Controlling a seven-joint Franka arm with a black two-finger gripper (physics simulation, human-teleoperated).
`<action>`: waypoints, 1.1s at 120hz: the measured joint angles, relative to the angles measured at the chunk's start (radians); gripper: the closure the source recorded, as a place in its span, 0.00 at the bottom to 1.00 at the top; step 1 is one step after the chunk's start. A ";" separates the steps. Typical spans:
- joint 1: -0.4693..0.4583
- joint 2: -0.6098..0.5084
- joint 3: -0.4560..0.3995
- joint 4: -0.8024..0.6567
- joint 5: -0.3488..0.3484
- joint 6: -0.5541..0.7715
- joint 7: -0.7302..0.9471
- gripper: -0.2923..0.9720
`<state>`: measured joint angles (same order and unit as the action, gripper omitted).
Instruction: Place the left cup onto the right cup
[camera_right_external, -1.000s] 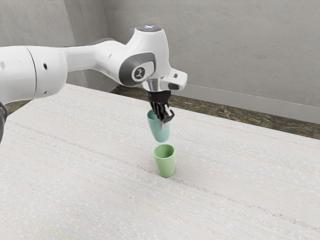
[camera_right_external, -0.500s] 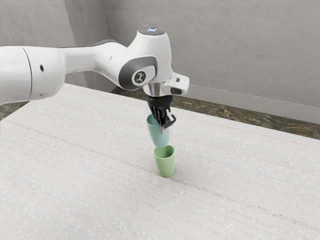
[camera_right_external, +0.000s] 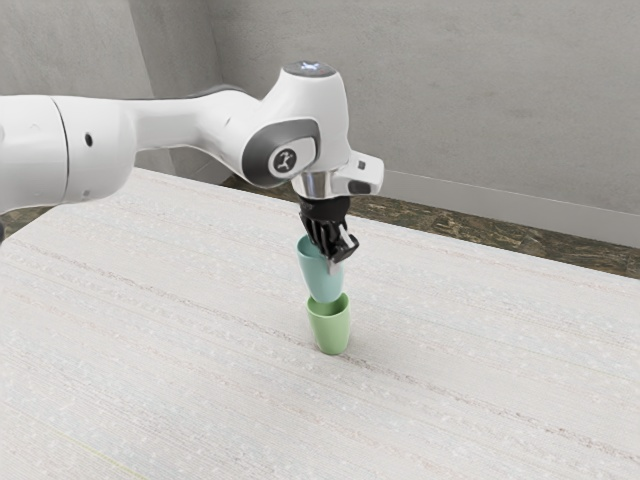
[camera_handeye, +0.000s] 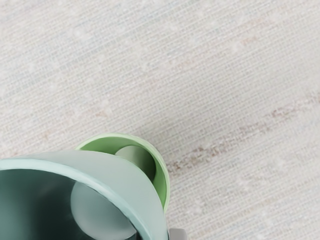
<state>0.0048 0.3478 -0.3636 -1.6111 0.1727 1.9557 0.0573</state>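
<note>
green cup (camera_right_external: 330, 325): is standing upright
teal cup (camera_right_external: 318, 272): is hanging, base at green cup's mouth
gripper (camera_right_external: 337, 243): is clamping teal cup's rim

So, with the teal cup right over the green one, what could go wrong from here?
1. The teal cup looks slightly tilted in the gripper, which pinches one side of its rim; its base could catch the rim of the green cup rather than seat.
2. The wrist view shows the cups off-centre, so pushing down might tip or shove the green cup across the table.
</note>
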 joint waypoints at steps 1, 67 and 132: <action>0.000 0.000 0.000 0.000 0.000 0.000 -0.001 0.85; 0.000 0.032 0.000 0.000 0.000 0.006 -0.039 0.85; 0.000 0.055 0.000 0.003 0.012 0.017 -0.056 0.85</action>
<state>0.0048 0.4030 -0.3637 -1.6078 0.1845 1.9726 0.0017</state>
